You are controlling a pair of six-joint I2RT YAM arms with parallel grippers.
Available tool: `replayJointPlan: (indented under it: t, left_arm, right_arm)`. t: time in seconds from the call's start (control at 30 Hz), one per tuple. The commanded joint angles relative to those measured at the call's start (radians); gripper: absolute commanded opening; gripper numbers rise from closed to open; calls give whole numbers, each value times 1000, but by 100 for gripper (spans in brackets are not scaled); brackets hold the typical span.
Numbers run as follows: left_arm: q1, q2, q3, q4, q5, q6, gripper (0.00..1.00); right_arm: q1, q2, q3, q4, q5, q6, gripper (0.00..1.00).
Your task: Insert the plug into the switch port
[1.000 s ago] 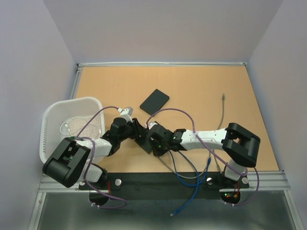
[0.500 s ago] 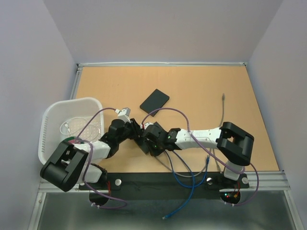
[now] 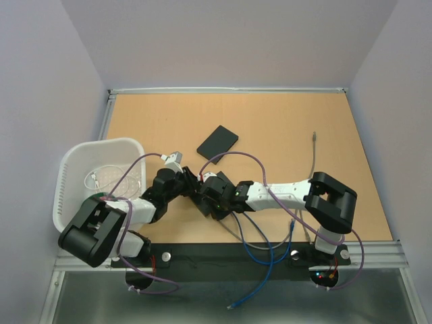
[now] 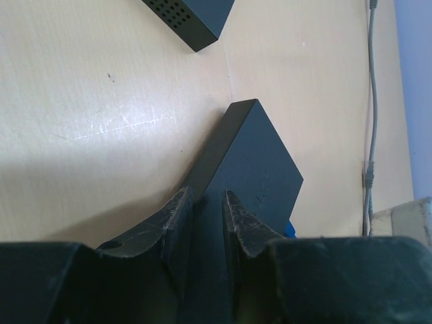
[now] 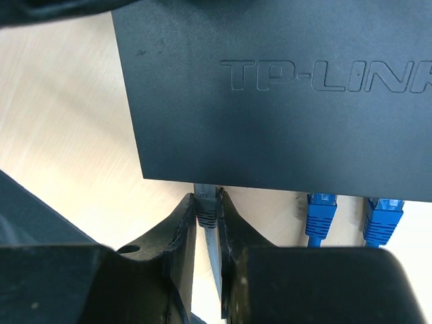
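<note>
Findings at this moment. The switch (image 5: 270,88), a flat black box with raised lettering on its lid, is being held up over the table (image 3: 283,128), between the two arms.

The left gripper (image 4: 206,196) is holding the switch at one end. Its fingers (image 4: 177,217) are standing only a narrow gap apart and are pinching the thin body of the box between them.

The right gripper (image 5: 206,201) is reaching in from the opposite side, toward the port face. Its fingers (image 5: 183,226) are nearly closed and are clamping the grey plug (image 5: 205,210) just behind its head, with the grey cord (image 5: 214,263) trailing back between them.

The nose of the plug is meeting the lower edge of the switch at the port face. Whether it is seated in the port cannot be told, since the lid is hiding the opening.

Two blue plugs (image 5: 322,214) are sitting in the same face, well to the side of the grey one.

Elsewhere, a second black box (image 3: 217,142) is lying farther back on the table, a white basket (image 3: 67,169) is standing at the left, and a loose grey cable (image 3: 314,158) is lying at the right.
</note>
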Motion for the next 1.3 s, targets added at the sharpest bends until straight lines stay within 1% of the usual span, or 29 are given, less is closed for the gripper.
replayJointPlan:
  t: [0.0,0.13,0.27,0.47,0.63,0.73,0.93,1.13,1.27]
  left_arm:
    - [-11,79,-23,-66,142,-40,34]
    - [-17,135,-3,-80,154,-47,34]
    - [-31,149,1,-86,154,-56,33]
    - [-47,139,-2,-92,145,-64,33]
    - [-54,164,9,-94,154,-63,32]
    - [-62,182,20,-94,164,-58,31]
    - [-68,184,18,-94,170,-60,30]
    - [-83,199,23,-92,179,-63,29]
    - [-91,205,23,-92,180,-66,29]
  right_arm:
    - [-17,-46,65,116,183,9,0]
    - [-19,-75,61,117,232,9,0]
    - [-19,-90,58,119,292,10,0]
    - [-32,-55,90,117,324,29,0]
    - [-36,-33,114,133,359,35,0]
    - [-36,-58,88,197,391,27,0]
    - [-36,-101,6,402,450,6,0]
    - [-39,-92,11,476,528,9,0]
    - [-42,-69,30,582,548,-19,1]
